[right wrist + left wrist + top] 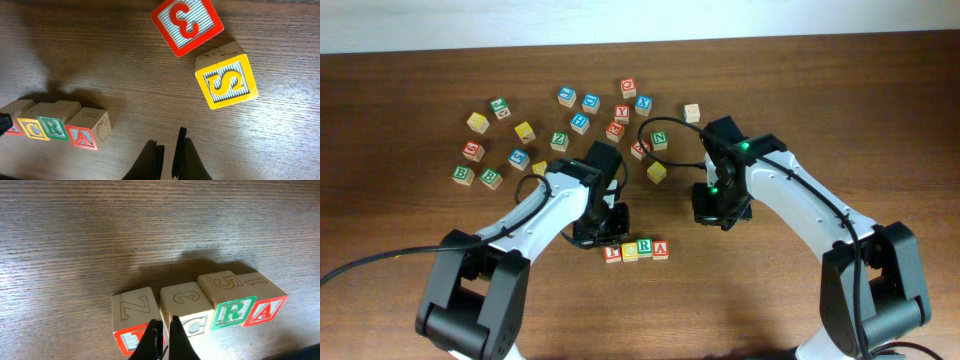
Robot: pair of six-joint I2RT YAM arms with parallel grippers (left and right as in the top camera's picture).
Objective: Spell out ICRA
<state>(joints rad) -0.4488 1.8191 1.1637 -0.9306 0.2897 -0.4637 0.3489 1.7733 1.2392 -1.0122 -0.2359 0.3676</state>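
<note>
A: At the near middle of the table (pixel 740 310), over the left end of the row: left gripper (pixel 165 340), with fingers (pixel 179 340) pressed almost together, only a sliver between, pinching nothing.
B: Touching the I block (pixel 131 322)?
A: Cannot tell. Tips right in front of the seam between it and the C block (pixel 186 307); contact hidden.
B: And the word?
A: Spelled I, C, R, A from left to right, packed side by side, with the R block (pixel 229 302) next and the A block (pixel 264 305) at the right end.
B: Over to the right gripper (pixel 169 159).
A: Hanging right of the row, apart from it, likewise squeezed to a narrow slit, empty, over bare wood. Far and right of it, a red 3 block (pixel 187 22) and a yellow S block (pixel 227 82), close together but not touching.
B: And the setting?
A: Dark brown wood-grain tabletop, loose letter blocks (pixel 580 122) scattered across the far side, pale strip (pixel 620 15) beyond the far edge.
</note>
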